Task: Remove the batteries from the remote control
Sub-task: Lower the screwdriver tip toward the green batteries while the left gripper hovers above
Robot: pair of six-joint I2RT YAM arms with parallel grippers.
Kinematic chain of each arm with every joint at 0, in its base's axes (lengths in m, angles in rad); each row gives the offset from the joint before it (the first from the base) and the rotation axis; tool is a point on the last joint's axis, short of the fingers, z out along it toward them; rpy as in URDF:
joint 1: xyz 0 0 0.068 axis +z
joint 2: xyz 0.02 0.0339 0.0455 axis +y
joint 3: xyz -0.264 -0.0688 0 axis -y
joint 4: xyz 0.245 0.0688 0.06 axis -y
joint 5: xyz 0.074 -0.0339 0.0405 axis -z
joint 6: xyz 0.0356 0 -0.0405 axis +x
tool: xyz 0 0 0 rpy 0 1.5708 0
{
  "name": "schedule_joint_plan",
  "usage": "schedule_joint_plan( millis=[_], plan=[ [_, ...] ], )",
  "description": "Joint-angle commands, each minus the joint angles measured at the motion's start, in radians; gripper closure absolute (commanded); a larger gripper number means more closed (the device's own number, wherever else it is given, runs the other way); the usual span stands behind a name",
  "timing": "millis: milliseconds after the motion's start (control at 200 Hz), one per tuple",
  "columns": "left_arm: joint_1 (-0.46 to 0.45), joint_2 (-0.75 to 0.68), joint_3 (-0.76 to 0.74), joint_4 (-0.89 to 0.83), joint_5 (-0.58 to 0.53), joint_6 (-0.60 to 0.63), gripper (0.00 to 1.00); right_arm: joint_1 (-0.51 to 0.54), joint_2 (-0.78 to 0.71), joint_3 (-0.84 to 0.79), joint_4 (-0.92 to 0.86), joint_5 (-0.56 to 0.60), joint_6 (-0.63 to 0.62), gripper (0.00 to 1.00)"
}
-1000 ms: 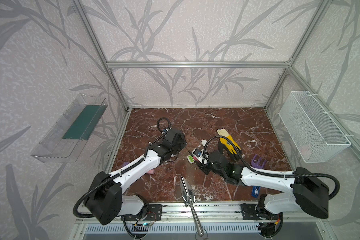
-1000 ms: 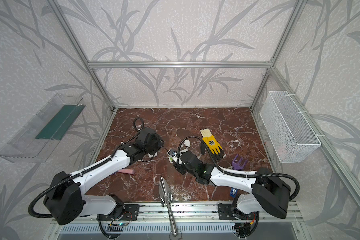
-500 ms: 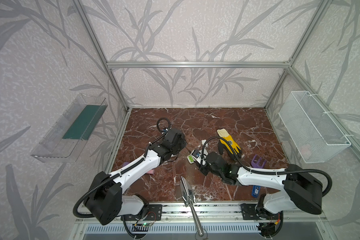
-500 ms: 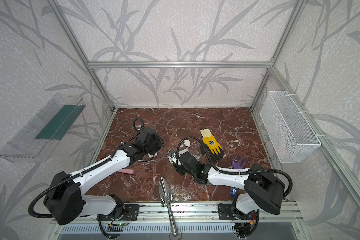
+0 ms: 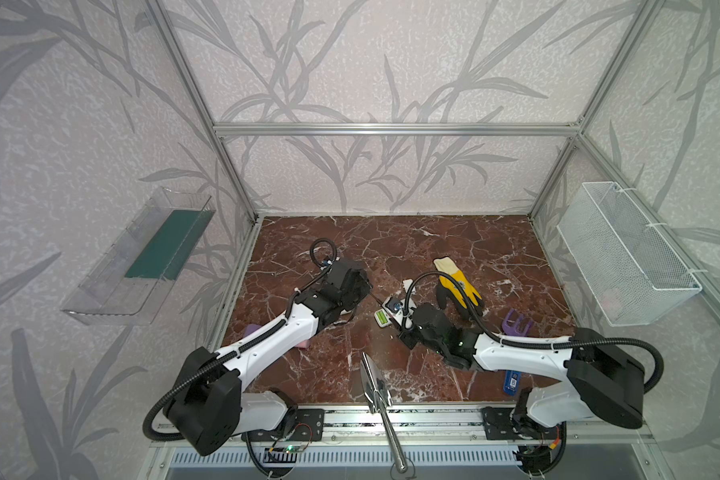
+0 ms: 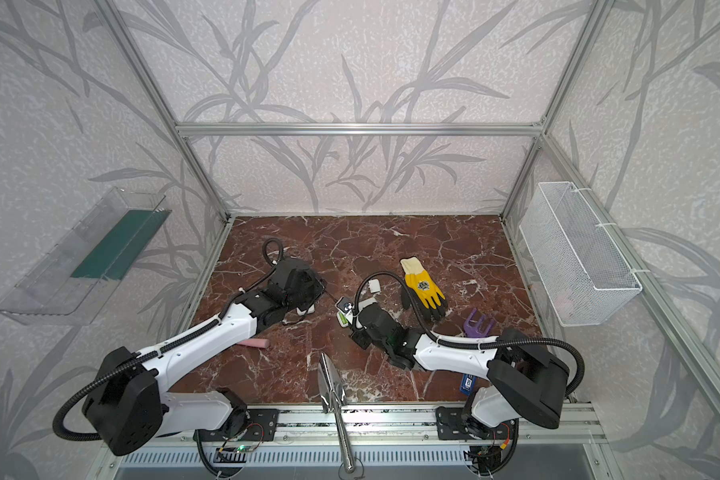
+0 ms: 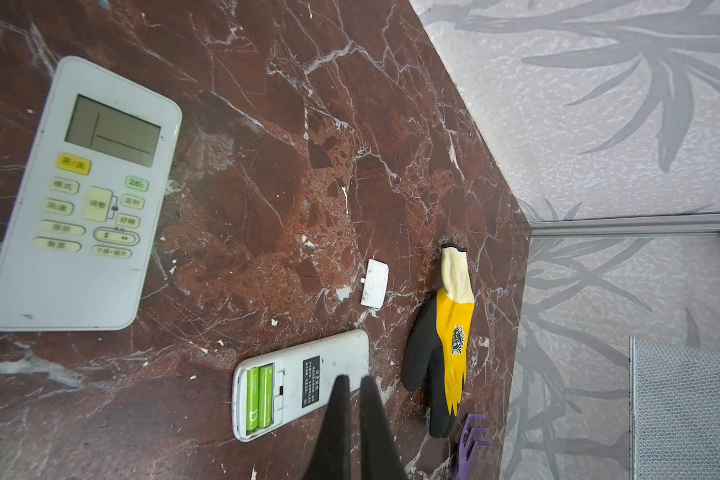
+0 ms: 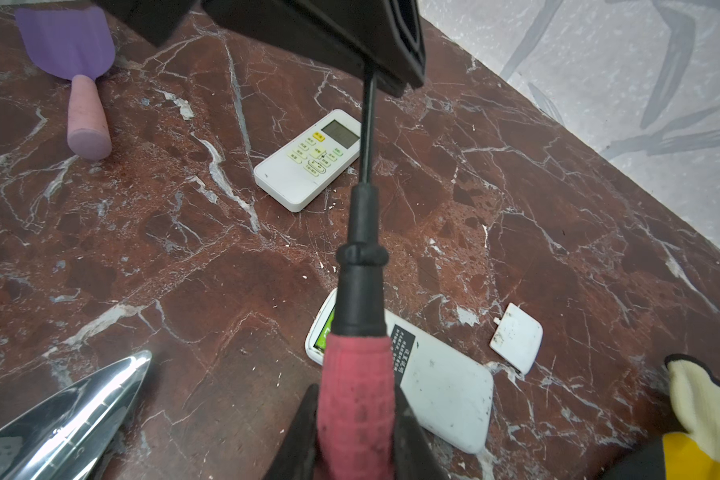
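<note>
Batteries [image 7: 260,392], two lime-green ones, lie side by side in the open compartment at one end of a white remote [image 7: 333,365]. It rests face down near the middle of the tabletop [image 5: 433,241]. Its loose cover [image 7: 375,283] lies apart from it on the marble, near a yellow and black glove [image 7: 445,349]. A second remote [image 7: 80,195] lies face up, well apart.

We find the right pincer [image 8: 355,399] clamped on the red handle of a screwdriver [image 8: 360,270], a finger against each side. The handle hangs over the face-down remote and hides part of the compartment. The tool's thin shaft runs to the left pincer [image 7: 354,380], whose fingers are drawn together. The tip vanishes between them in the right wrist view, so we take it to be nipped there. In both top views the pincers stand on either side of the remote.
</note>
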Motion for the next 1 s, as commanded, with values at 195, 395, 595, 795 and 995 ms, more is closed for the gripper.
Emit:
schedule_joint_plan(
  millis=[195,395,595,795,995],
  plan=[
    [0.008,-0.033,-0.036,0.083,0.023,0.028,1.00,0.009,-0.050,0.011,-0.043,-0.083,-0.011,1.00],
    [0.010,-0.027,-0.042,0.099,0.046,0.051,1.00,0.009,-0.069,0.003,-0.068,-0.080,-0.003,1.00],
    [0.018,-0.029,-0.063,0.119,0.060,0.058,0.86,0.009,-0.094,0.000,-0.089,-0.084,0.004,1.00],
    [0.029,-0.047,-0.089,0.122,0.057,0.071,0.68,0.009,-0.101,0.012,-0.106,-0.092,0.017,1.00],
    [0.062,-0.087,-0.108,0.113,0.064,0.104,0.33,0.009,-0.099,0.035,-0.177,-0.044,0.014,1.00]
  ],
)
